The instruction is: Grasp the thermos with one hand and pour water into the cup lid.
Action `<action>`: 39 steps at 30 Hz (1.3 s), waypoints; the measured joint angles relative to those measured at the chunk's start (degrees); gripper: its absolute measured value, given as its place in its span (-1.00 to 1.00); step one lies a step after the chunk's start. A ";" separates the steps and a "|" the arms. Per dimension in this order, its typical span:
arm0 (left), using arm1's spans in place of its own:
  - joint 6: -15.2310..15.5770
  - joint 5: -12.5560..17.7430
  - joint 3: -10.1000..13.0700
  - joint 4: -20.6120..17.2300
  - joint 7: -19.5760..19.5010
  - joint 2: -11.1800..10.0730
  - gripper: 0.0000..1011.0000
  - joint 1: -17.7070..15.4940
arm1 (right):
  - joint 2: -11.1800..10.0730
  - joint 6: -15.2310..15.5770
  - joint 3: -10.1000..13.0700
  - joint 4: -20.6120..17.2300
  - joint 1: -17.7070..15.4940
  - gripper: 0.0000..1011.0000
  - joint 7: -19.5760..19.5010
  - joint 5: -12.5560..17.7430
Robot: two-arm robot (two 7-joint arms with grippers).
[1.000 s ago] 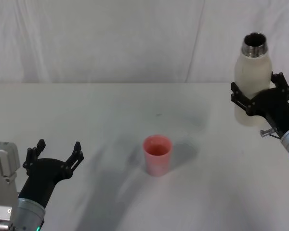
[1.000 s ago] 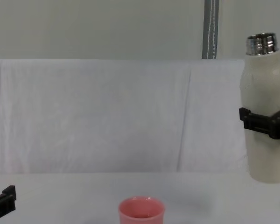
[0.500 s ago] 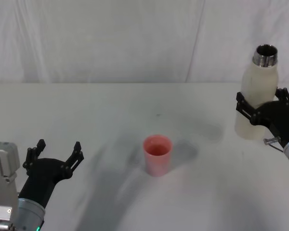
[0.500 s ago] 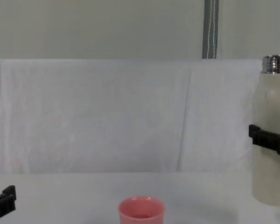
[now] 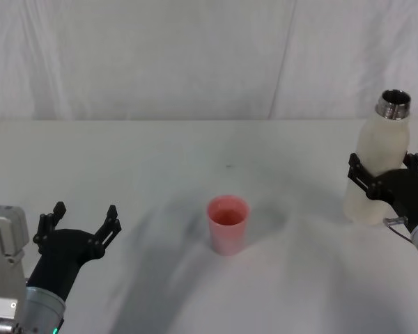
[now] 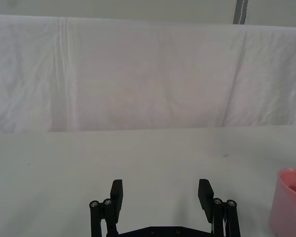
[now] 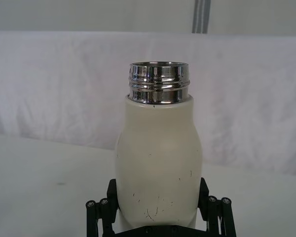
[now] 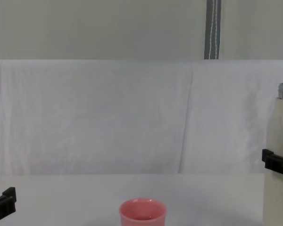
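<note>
The cream-white thermos [image 5: 382, 142] stands upright at the far right, its open steel neck [image 5: 393, 104] pointing up. My right gripper [image 5: 383, 179] is shut on the thermos body, with black fingers on both sides of it. The right wrist view shows the thermos [image 7: 158, 158] held between the fingers of that gripper [image 7: 158, 215]. I cannot tell whether its base touches the table. The pink cup lid [image 5: 228, 224] sits upright mid-table, well to the left of the thermos. My left gripper [image 5: 80, 224] hovers open at the near left, holding nothing.
A white cloth backdrop [image 5: 195, 62] hangs behind the white table [image 5: 160, 160]. In the chest view the thermos [image 8: 280, 155] is cut by the right edge and the cup lid [image 8: 143, 214] sits at bottom centre. The left wrist view catches the cup lid [image 6: 288, 202] at one edge.
My right gripper has carried the thermos down and further right, away from the cup lid. The left arm and the cup lid have not moved.
</note>
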State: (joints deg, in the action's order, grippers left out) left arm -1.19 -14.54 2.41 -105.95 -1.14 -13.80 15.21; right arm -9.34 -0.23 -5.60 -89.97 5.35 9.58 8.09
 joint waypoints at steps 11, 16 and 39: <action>0.00 0.00 0.00 0.00 0.00 0.00 0.98 0.00 | 0.98 -2.03 0.50 1.40 -0.80 0.88 -0.85 0.43; 0.00 0.00 0.00 0.00 0.00 0.00 0.98 0.00 | 1.16 -2.78 0.50 1.90 -0.91 0.88 -0.85 0.46; 0.00 0.00 0.00 0.00 0.00 0.00 0.98 0.00 | 1.33 -6.32 0.05 4.94 -0.76 0.88 -0.35 -0.58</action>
State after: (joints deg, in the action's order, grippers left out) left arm -1.19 -14.54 2.41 -105.95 -1.14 -13.81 15.21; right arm -8.01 -6.55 -5.54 -85.04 4.58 9.23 7.52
